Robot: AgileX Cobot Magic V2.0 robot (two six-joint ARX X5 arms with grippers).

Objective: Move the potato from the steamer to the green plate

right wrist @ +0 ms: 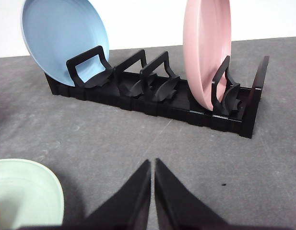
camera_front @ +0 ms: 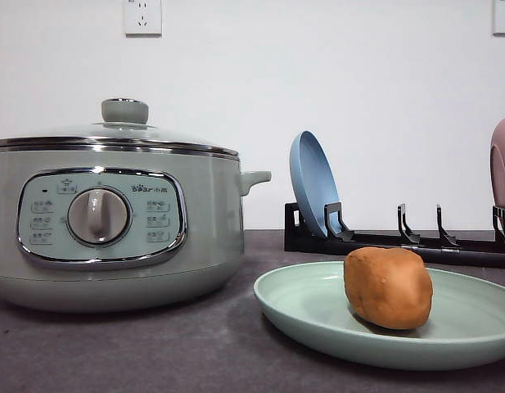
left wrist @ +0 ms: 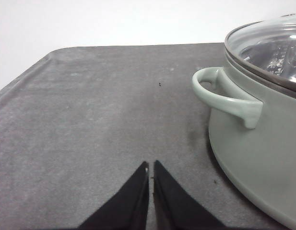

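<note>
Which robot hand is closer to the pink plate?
The right. Its gripper faces the rack holding the pink plate. The left gripper sits beside the steamer, fingers together.

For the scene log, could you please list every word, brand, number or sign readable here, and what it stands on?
"Bear": brand on the steamer control panel, upper right of the dial; small characters beside it are too small to read.
Button labels on both sides of the dial: too small and blurred to read.
Green plate, potato, blue plate, pink plate, rack: no text visible.
</note>
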